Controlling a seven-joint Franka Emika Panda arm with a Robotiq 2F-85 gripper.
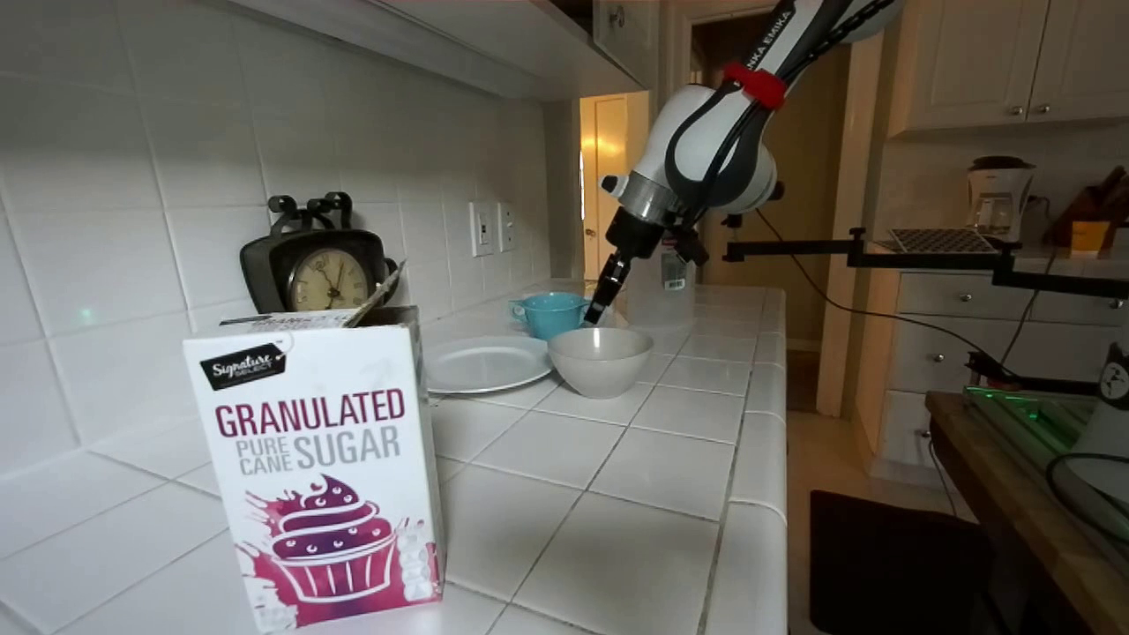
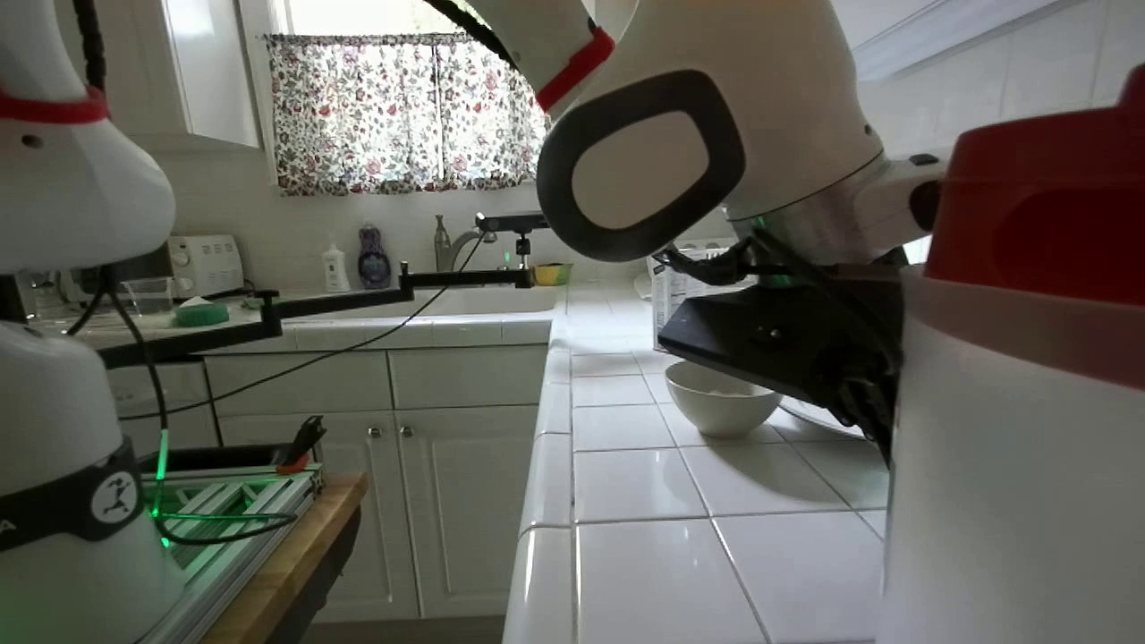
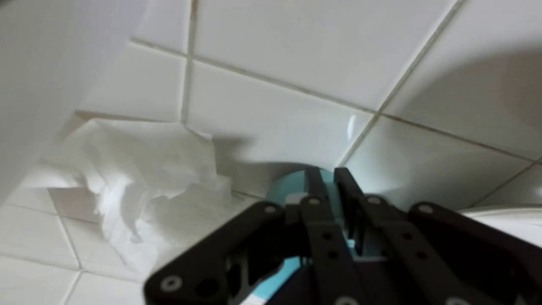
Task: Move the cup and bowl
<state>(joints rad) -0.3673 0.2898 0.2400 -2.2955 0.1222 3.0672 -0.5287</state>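
Observation:
The light-blue cup (image 1: 549,317) stands on the tiled counter behind the bowl and beside the plate. The white bowl (image 1: 600,363) sits upright on the counter and also shows in an exterior view (image 2: 718,407). My gripper (image 1: 596,314) points down with its tips at the cup's right edge, just above and behind the bowl. In the wrist view my gripper (image 3: 326,169) has its fingers close together, with a narrow gap showing teal. They overlap the cup (image 3: 285,184); whether they press on it is unclear. The arm and pitcher hide the cup in an exterior view.
A flat white plate (image 1: 485,366) lies left of the bowl. A pitcher with a red lid (image 2: 1038,206) stands close to my gripper. Crumpled white paper (image 3: 144,182) lies beside the cup. A sugar box (image 1: 322,467) and a dark clock (image 1: 322,265) stand along the wall side.

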